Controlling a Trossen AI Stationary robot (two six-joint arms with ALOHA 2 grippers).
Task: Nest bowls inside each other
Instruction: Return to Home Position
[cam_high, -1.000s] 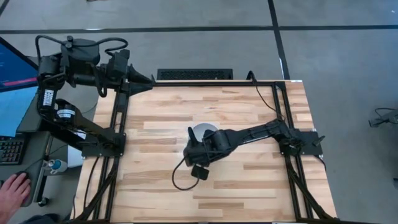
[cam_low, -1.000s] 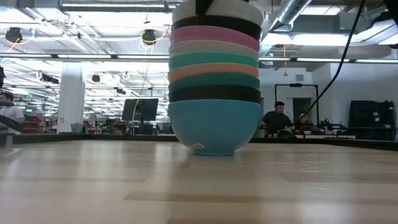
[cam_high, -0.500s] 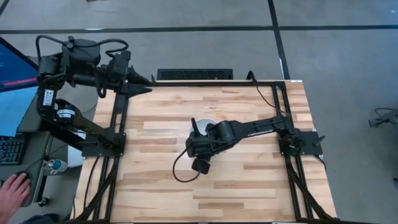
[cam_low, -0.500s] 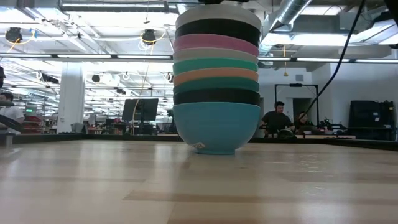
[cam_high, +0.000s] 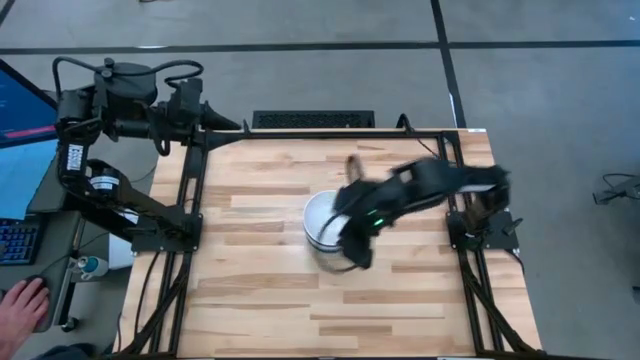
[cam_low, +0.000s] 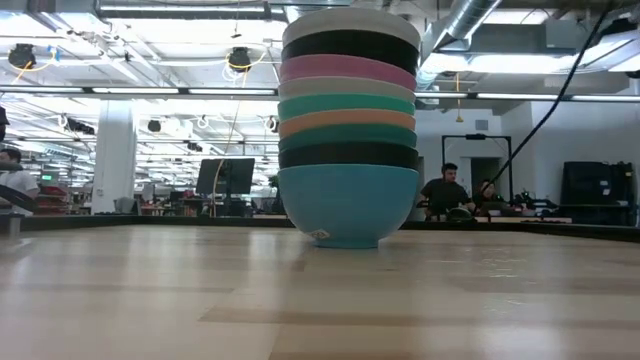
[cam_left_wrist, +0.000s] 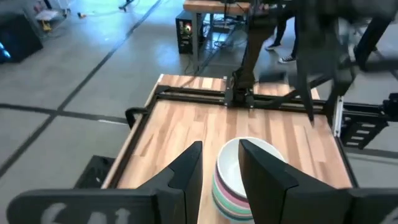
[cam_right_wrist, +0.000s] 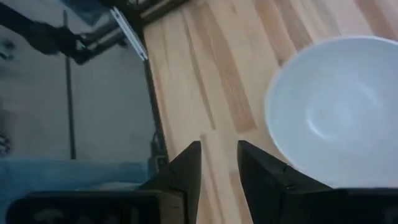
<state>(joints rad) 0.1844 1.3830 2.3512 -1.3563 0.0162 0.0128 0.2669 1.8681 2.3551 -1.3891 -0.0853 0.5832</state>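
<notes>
right hand (cam_right_wrist: 219, 146) has swung off the bowls (cam_low: 348, 130), fingers slightly spread, empty. stack sits mid table (cam_high: 260, 300), white on top, looks done. left hand (cam_left_wrist: 221, 146) parked at the back corner, slightly spread too.

grey concrete floor (cam_high: 560, 90) | light wood table (cam_high: 250, 310) | ceiling strip lights (cam_low: 520, 96)

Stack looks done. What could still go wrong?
The stack of bowls is tall on one small foot; a knock could topple it. The open right gripper is close beside the white top bowl, and its arm could clip the rim. The left gripper, parked off the table, poses no threat.
</notes>
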